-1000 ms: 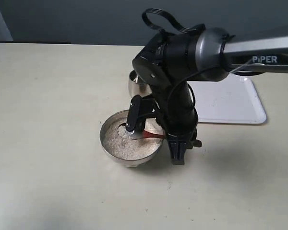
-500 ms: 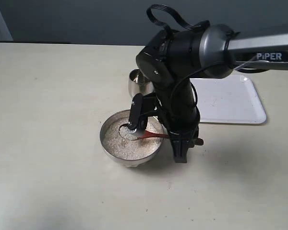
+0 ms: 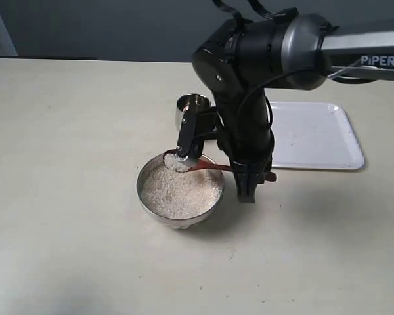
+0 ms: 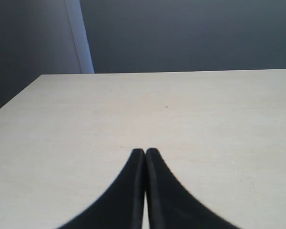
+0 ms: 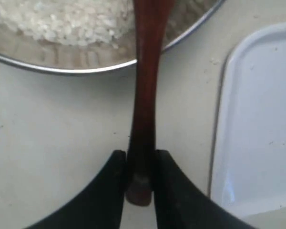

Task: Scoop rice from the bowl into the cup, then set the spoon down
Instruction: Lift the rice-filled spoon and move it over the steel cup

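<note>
The steel bowl (image 3: 146,199) holds a heap of white rice (image 3: 182,191). My right gripper (image 3: 250,181) is shut on the end of the dark wooden spoon (image 3: 209,168). The spoon's scoop (image 3: 175,161) hovers over the bowl's far rim, loaded with rice. Just behind it stands the small steel cup (image 3: 192,107). In the right wrist view the spoon handle (image 5: 145,95) runs from my right gripper (image 5: 139,162) out over the bowl rim (image 5: 86,70) and the rice (image 5: 62,21). My left gripper (image 4: 145,152) is shut with nothing in it, above bare table.
A white tray (image 3: 315,134) lies on the table right of the bowl and shows beside the gripper as the tray (image 5: 257,119). The right arm's dark body hangs over the cup and bowl area. A dark wall rises behind the table.
The right arm has lifted and shifted toward the cup. The spoon's scoop has come up out of the rice carrying a heap of grains.
</note>
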Available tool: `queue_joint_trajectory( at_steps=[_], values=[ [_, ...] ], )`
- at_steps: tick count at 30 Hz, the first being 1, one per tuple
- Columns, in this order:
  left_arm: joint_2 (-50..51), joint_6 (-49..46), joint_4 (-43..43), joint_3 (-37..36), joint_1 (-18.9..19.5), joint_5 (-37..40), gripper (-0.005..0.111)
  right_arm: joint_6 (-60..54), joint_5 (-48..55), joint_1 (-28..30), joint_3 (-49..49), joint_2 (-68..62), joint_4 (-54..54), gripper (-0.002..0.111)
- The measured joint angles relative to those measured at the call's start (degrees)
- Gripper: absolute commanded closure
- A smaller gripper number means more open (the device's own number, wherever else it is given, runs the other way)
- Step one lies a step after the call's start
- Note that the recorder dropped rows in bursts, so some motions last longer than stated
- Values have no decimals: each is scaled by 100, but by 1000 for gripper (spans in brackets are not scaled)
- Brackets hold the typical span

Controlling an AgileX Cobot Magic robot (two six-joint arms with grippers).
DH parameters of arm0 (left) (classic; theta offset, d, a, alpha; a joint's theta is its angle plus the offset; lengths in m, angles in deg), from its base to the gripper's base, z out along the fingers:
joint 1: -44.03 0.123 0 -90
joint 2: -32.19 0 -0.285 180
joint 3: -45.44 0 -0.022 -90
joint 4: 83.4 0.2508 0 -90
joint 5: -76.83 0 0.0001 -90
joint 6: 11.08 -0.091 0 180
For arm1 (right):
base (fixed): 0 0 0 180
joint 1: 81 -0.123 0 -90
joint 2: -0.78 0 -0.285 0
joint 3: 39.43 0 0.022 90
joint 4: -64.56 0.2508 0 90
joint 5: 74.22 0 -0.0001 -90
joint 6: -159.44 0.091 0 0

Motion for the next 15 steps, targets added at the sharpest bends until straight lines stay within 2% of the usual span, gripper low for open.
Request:
queue_joint_trajectory(
  at_steps=[5,15],
  values=[
    [0,0,0,0,0,0,106,-48,11,191,0,0,47,108],
    [0,0,0,0,0,0,106,-194,11,203,0,0,98,108]
  ],
)
